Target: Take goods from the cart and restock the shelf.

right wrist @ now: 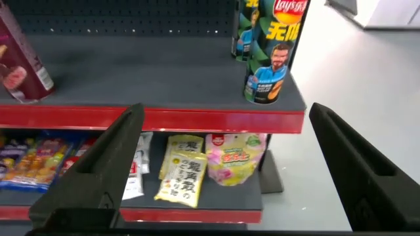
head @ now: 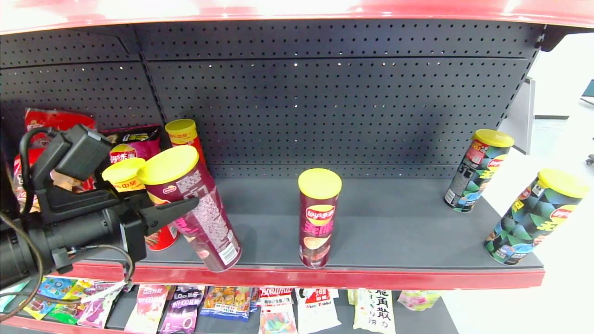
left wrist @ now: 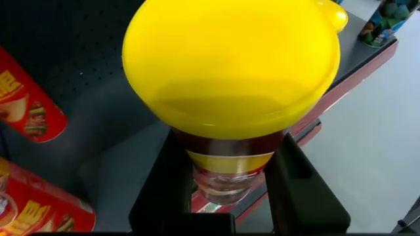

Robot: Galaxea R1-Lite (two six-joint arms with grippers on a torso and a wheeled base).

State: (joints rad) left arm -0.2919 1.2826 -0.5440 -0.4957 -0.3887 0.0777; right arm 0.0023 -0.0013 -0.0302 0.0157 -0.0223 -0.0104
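Clamps left gripper (left wrist: 226, 196) on a tilted maroon chip can (head: 199, 218), base by the shelf (head: 394, 222) front lip, likely for setting down. Holds right gripper (right wrist: 226, 111) fingers spread wide, empty.

The left arm (head: 69, 232) is seen at the left of the head view, stretched forward at shelf height with the wrist roughly level. The left end effector (head: 185, 197) is closed on a purple can (head: 216, 234), which is gripped just below its yellow lid (head: 167, 164) and held tilted, the lid leaning towards the robot's left. In the left wrist view, both black fingers (left wrist: 298, 190) are pressed against opposite sides of the can. The right end effector (right wrist: 226, 111) is held spread wide, with nothing gripped between its prongs (right wrist: 98, 174).
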